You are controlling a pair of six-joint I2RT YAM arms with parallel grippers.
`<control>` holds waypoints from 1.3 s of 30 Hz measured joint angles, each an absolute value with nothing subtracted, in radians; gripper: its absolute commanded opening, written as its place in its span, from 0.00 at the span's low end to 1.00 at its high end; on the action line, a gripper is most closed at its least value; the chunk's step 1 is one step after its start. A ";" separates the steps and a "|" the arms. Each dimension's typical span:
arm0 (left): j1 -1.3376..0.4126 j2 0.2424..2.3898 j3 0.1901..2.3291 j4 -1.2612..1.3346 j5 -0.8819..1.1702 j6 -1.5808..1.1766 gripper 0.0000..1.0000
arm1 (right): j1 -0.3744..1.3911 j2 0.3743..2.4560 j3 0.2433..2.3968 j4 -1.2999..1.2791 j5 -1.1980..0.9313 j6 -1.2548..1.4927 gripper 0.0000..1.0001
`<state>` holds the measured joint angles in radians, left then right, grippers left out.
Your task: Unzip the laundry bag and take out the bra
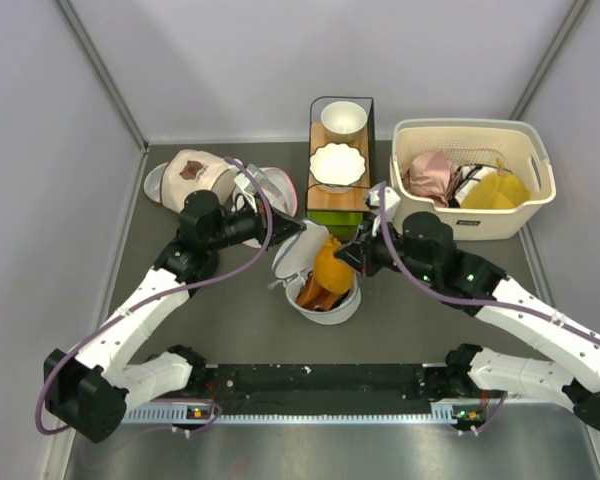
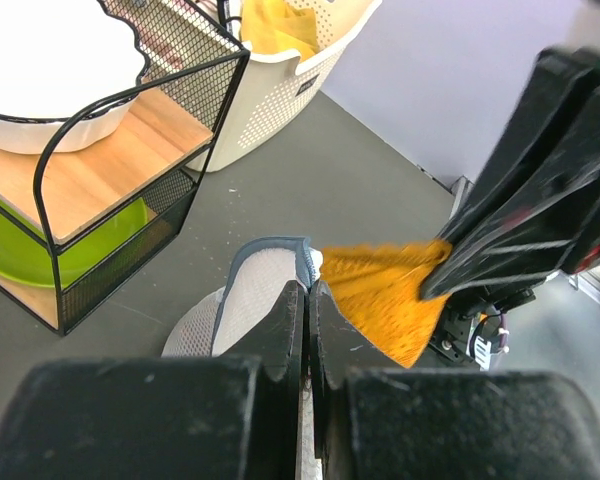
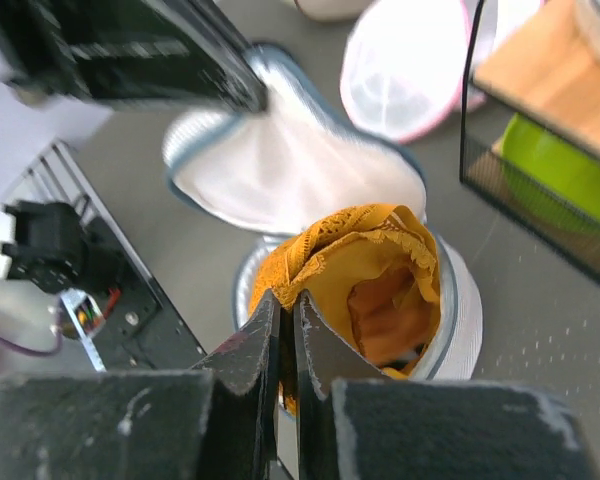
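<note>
1. Both pairs of fingers are clenched: left fingers point(image 2: 280, 330) pinch the raised lid point(image 1: 298, 250) of the laundry bag point(image 1: 348, 308).
2. Right fingers point(image 3: 255, 345) grip the bra point(image 3: 360, 270), which bulges half out of the open bag at the tabletop point(image 1: 230, 320) middle.

From above I see the laundry bag point(image 1: 342, 310) sitting mid-table, its round lid point(image 1: 296, 250) stood up on the left side. My left gripper point(image 1: 298, 229) has its fingers together on the lid's top edge. The orange bra point(image 1: 330, 272) bulges out of the open bag, and my right gripper point(image 1: 346, 256), pinched tight, meets its upper right edge. Just behind stands a wire rack point(image 1: 316, 135) carrying a white bowl point(image 1: 343, 117), a scalloped white dish point(image 1: 337, 165) and a green plate point(image 1: 337, 219) lower down. To the right, a cream basket point(image 1: 475, 222) holds a pink garment point(image 1: 430, 172) and a yellow garment point(image 1: 497, 190). Far left lie a beige mesh bag point(image 1: 190, 172) and pink-trimmed mesh bags point(image 1: 270, 185)
</note>
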<state>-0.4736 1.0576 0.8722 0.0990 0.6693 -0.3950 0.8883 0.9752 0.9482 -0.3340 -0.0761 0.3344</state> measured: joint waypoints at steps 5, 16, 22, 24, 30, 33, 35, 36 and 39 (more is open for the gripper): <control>-0.473 1.053 0.872 0.099 0.673 -0.394 0.00 | 0.888 0.902 0.970 -0.288 -0.062 0.336 0.00; -0.472 1.050 0.867 0.106 0.672 -0.395 0.00 | 0.888 0.868 1.018 -0.324 -0.018 0.316 0.00; -0.472 1.050 0.862 0.113 0.672 -0.399 0.00 | 0.888 0.855 1.176 -0.319 0.083 0.245 0.00; -0.472 1.050 0.860 0.113 0.672 -0.399 0.00 | 0.879 0.855 1.225 -0.315 0.138 0.214 0.00; -0.472 1.050 0.859 0.112 0.668 -0.398 0.00 | 0.773 0.888 1.363 -0.303 0.278 0.124 0.00; -0.472 1.050 0.859 0.112 0.666 -0.398 0.00 | 0.690 0.918 1.427 -0.299 0.317 0.076 0.00; -0.472 1.050 0.859 0.112 0.665 -0.398 0.00 | 0.622 0.940 1.462 -0.298 0.333 0.048 0.00; -0.472 1.050 0.859 0.112 0.665 -0.398 0.00 | 0.593 0.949 1.477 -0.295 0.337 0.035 0.00; -0.472 1.050 0.859 0.112 0.665 -0.397 0.00 | 0.466 0.990 1.512 -0.276 0.332 0.007 0.00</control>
<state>-0.4717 1.0500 0.8593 0.1120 0.6651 -0.3973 0.4656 0.9901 1.5120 -0.2764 0.3317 0.0067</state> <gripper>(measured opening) 0.019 0.021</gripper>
